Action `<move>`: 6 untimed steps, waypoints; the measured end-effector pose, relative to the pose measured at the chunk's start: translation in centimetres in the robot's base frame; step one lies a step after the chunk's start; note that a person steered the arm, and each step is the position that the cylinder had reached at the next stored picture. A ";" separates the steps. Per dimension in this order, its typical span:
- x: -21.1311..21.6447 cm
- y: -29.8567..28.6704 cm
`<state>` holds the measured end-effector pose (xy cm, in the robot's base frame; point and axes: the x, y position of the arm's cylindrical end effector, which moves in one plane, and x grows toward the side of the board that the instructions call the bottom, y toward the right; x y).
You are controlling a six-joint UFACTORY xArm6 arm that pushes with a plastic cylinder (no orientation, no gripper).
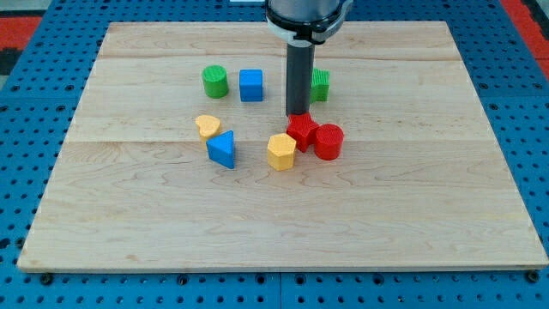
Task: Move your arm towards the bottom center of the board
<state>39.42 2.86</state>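
Resting just above the red star block (299, 130), my tip (297, 115) is seen bare, nothing clamped. The board (274, 223) has its bottom centre well below; the step is judged barely begun, and a downward sweep skirting the yellow hexagon block (280, 151) is called for.
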 end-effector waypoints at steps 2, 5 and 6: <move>-1.2 -5.5; -0.9 -16.6; 2.3 -21.1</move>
